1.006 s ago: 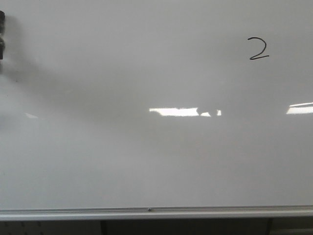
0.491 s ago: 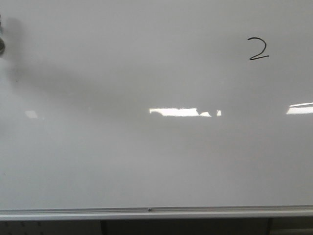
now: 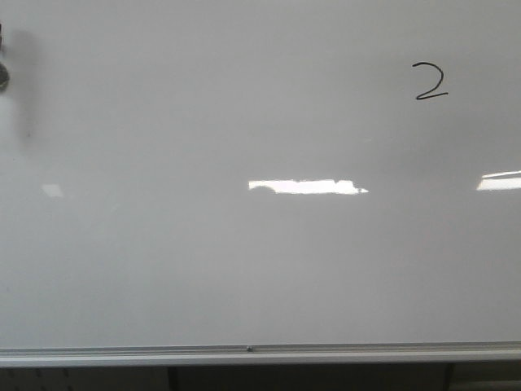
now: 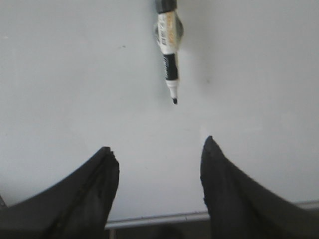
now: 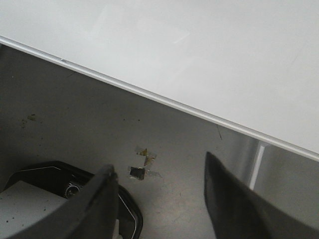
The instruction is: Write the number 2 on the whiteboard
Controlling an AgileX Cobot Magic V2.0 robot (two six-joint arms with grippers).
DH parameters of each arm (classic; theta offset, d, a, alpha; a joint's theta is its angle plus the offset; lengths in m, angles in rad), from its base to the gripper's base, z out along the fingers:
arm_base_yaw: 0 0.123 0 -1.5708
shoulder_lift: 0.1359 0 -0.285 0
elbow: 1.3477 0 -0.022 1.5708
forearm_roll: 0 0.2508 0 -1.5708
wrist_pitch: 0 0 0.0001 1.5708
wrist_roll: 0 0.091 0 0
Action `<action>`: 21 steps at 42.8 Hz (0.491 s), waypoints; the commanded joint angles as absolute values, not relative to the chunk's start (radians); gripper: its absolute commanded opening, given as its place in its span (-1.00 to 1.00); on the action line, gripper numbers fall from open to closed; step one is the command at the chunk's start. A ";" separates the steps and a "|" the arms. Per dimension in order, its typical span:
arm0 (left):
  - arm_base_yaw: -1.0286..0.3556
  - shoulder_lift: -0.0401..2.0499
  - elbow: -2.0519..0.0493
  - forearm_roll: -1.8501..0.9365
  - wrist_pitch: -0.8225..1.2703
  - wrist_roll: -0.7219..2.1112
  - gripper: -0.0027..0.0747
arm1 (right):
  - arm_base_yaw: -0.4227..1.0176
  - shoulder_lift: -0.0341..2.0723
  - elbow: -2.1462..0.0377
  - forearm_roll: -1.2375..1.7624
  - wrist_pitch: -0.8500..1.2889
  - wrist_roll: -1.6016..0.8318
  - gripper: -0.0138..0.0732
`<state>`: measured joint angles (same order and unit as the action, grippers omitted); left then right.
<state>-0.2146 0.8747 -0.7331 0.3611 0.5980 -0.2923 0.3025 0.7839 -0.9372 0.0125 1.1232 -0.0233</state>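
We see the large glossy pale whiteboard (image 3: 244,261) bare left of and below the small black handwritten number 2 (image 3: 430,81); only a black-and-white uncapped marker (image 4: 169,55) (stuck to its surface) interrupts it.

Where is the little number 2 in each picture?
Front view: the number 2 is drawn in black near the upper right of the whiteboard.
Left wrist view: not in it; only a marker on the board.
Right wrist view: not in it.
Shared landmark: the board's silver rail appears in all three views, at and.
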 commanded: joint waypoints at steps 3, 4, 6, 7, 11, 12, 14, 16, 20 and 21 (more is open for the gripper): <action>-0.318 0.772 -0.808 0.176 0.793 -0.129 0.04 | 0.296 0.677 -0.944 0.000 1.054 -0.016 0.26; -0.336 0.755 -0.811 0.135 0.825 -0.107 0.04 | 0.296 0.661 -0.940 0.000 1.052 -0.016 0.26; -0.360 0.733 -0.817 0.073 0.859 -0.051 0.04 | 0.296 0.624 -0.933 0.000 1.052 -0.016 0.26; -0.375 0.719 -0.817 0.043 0.864 -0.034 0.04 | 0.296 0.607 -0.929 0.000 1.052 -0.016 0.26; -0.413 0.683 -0.817 -0.013 0.859 -0.031 0.04 | 0.296 0.546 -0.919 0.000 1.053 -0.017 0.26; -0.420 0.674 -0.817 -0.017 0.854 -0.031 0.04 | 0.296 0.530 -0.918 0.000 1.058 -0.019 0.26; -0.430 0.664 -0.817 -0.022 0.853 -0.031 0.02 | 0.296 0.507 -0.917 0.000 1.065 -0.019 0.26; -0.437 0.656 -0.817 -0.027 0.853 -0.031 0.02 | 0.296 0.484 -0.910 0.000 1.066 -0.019 0.26; -0.438 0.656 -0.817 -0.029 0.850 -0.031 0.02 | 0.296 0.456 -0.901 0.000 1.067 -0.019 0.26; -0.438 0.656 -0.817 -0.029 0.848 -0.031 0.02 | 0.296 0.455 -0.900 0.000 1.067 -0.019 0.26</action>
<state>-0.4296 0.6564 -0.7847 -0.0174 0.9082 -0.0349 0.3025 0.4617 -0.8875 0.0125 1.1233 -0.0174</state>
